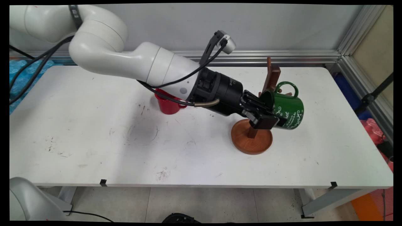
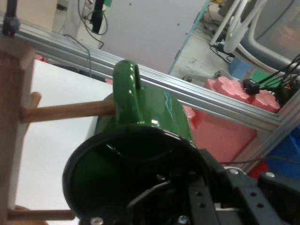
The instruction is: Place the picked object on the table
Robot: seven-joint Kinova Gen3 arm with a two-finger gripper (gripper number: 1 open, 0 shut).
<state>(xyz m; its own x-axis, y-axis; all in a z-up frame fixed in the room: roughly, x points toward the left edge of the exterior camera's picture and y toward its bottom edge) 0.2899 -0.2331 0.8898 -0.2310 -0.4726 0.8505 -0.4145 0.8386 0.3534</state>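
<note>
Green mug held on its side at the wooden mug tree

The gripper (image 1: 262,116) has its fingers closed on the rim of the green mug (image 1: 287,111), one inside the mouth, one outside; the mug lies tipped, mouth toward the arm, base toward the desk's right edge, handle (image 2: 126,89) uppermost; a peg (image 2: 65,111) of the mug tree (image 1: 251,138) meets the handle; a red mug (image 1: 168,105) stands well apart, partly hidden under the arm, toward the far edge.
</note>
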